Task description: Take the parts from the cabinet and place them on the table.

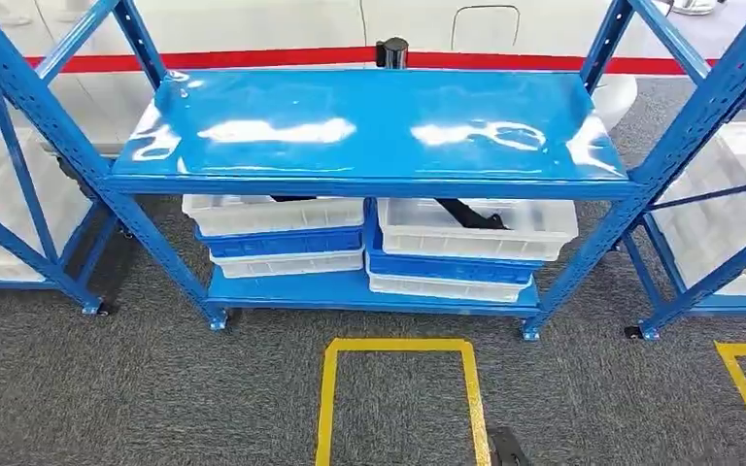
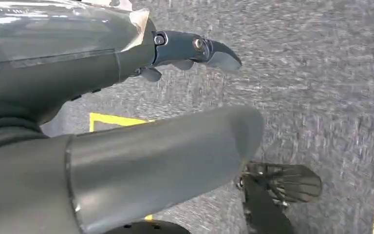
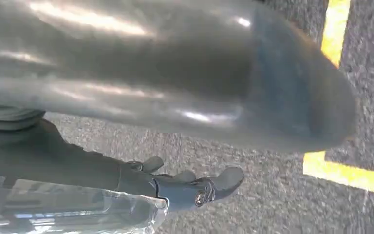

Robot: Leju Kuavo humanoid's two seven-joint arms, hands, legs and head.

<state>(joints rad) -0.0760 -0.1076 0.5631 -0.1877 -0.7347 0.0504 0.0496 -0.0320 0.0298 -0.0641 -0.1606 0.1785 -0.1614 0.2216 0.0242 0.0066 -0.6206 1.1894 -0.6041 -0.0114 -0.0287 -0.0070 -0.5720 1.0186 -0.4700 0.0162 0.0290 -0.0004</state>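
Grey carpet with yellow tape squares runs under a blue rack; top shelf glossy, nothing standing on it.

Lower shelf: two stacks of shallow bins, white and blue alternating. Left stack has a white bin on top; a dark strip shows at its back rim, contents hidden. Right stack: top white bin holds a dark elongated part, lying at a slant.

Judgement: part looks rigid and thin, probably light; smooth, may slip. Best taken across its middle, reaching in under the top shelf, where clearance looks tight. Bins are thin plastic and could slide if nudged.

Left hand: hangs over carpet, fingers apart, holding nothing. Right hand: likewise loose and bare over the carpet. Both well apart from the rack.
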